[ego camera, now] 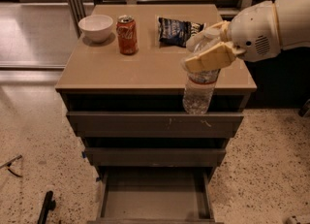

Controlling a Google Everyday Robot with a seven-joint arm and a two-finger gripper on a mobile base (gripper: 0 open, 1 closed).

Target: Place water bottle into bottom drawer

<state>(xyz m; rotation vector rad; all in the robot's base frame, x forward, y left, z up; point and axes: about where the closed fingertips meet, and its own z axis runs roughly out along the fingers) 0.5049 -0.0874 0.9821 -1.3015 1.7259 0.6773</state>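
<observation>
My gripper (207,48) is shut on the upper part of the water bottle (199,89), a clear ribbed plastic bottle with a pale label band. The bottle hangs upright in the air in front of the cabinet's top edge, right of centre, its base level with the top drawer front. Its cap is hidden by my fingers (209,57). The bottom drawer (155,200) is pulled open below, showing a plain flat grey floor with nothing in it. The bottle is well above it and slightly to the right.
On the cabinet top (145,68) stand a red-orange soda can (127,35), a white bowl (96,27) at the back left and a dark snack bag (178,29) at the back. Two closed drawer fronts (155,123) sit above the open drawer. A black object (46,206) lies on the speckled floor.
</observation>
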